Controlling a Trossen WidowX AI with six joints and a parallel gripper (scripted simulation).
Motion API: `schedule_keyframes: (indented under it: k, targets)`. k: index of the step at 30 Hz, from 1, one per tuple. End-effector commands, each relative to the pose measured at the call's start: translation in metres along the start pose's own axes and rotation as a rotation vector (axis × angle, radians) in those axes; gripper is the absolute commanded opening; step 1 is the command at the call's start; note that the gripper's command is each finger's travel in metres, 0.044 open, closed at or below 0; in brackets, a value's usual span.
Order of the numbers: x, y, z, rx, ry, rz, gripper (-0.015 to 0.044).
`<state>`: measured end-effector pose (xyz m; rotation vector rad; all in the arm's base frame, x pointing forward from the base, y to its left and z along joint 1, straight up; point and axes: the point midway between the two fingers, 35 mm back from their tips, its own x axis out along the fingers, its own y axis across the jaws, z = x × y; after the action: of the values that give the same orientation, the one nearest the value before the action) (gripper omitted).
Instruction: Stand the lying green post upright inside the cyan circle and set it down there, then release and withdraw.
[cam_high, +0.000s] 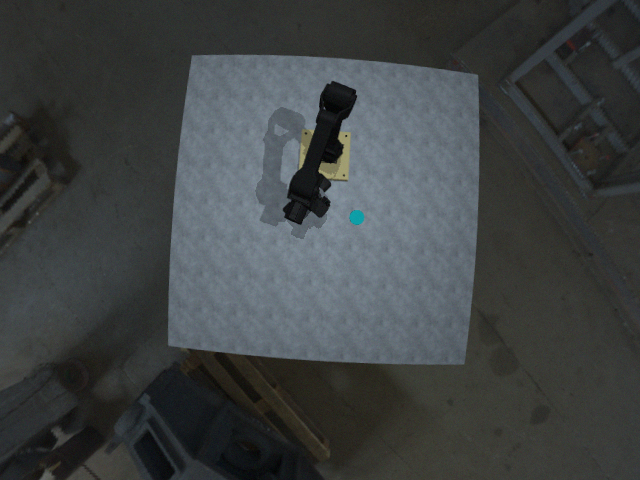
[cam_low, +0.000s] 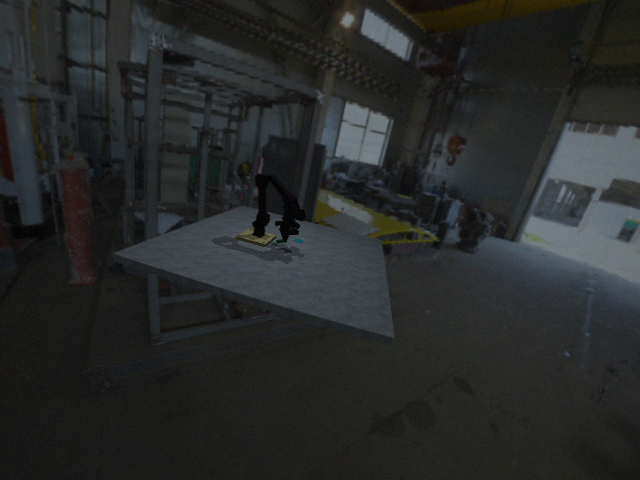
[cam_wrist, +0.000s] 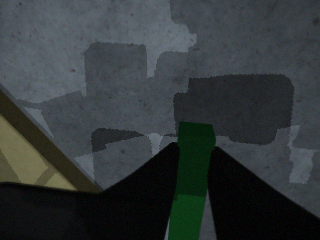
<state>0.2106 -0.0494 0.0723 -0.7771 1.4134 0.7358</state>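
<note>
The green post (cam_wrist: 196, 134) shows in the wrist view, clamped between my two black fingers, with one end sticking out past the fingertips. My gripper (cam_wrist: 193, 152) (cam_high: 301, 211) (cam_low: 283, 233) is shut on it, low over the grey table (cam_high: 361, 310) (cam_low: 320, 289) (cam_wrist: 100, 30). In the overhead view the arm hides the post. In the side view only a small green spot (cam_low: 279, 240) shows under the gripper. The cyan circle (cam_high: 356, 217) (cam_low: 297, 240) lies flat on the table a short way to the right of the gripper in the overhead view, with nothing on it.
The arm's yellow base plate (cam_high: 342, 155) (cam_low: 250, 238) (cam_wrist: 20, 165) lies just behind the gripper. Dark shadows of the arm fall on the table to its left. Metal racks and machinery stand on the floor around the table.
</note>
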Motion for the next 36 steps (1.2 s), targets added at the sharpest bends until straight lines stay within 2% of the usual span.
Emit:
schedule_keyframes:
  k: [1, 36]
  targets:
    - [-0.009, 0.0, 0.0, 0.005, -0.004, -0.004, 0.0023]
    - [-0.074, 0.008, -0.007, 0.035, 0.002, 0.014, 0.0023]
